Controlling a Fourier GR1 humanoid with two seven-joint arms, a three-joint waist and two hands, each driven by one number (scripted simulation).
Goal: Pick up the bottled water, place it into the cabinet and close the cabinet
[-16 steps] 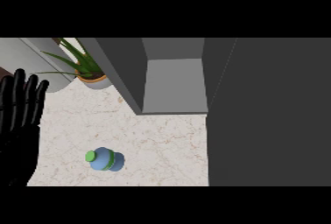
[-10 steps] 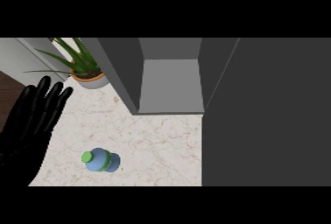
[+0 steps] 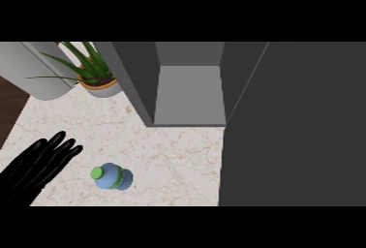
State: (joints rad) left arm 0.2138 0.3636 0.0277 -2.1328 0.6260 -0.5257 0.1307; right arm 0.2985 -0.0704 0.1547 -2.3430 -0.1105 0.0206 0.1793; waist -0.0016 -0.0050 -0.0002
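The counter [image 3: 178, 155] has a pale marble top with thin brown veins. At its far left corner stands a potted plant [image 3: 93, 77] with long green leaves in a light grey pot with a terracotta-orange rim, beside a light grey rounded column [image 3: 39, 72]. Dark brown floor [image 3: 10, 109] shows at the left edge of the counter.

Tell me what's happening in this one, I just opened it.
The left robot hand, fingers straight, is over the counter just left of the bottled water, not touching it. The bottle stands free on the counter. The cabinet behind it is open, with nothing visible inside. A potted plant sits at the back left. The right hand is not in view.
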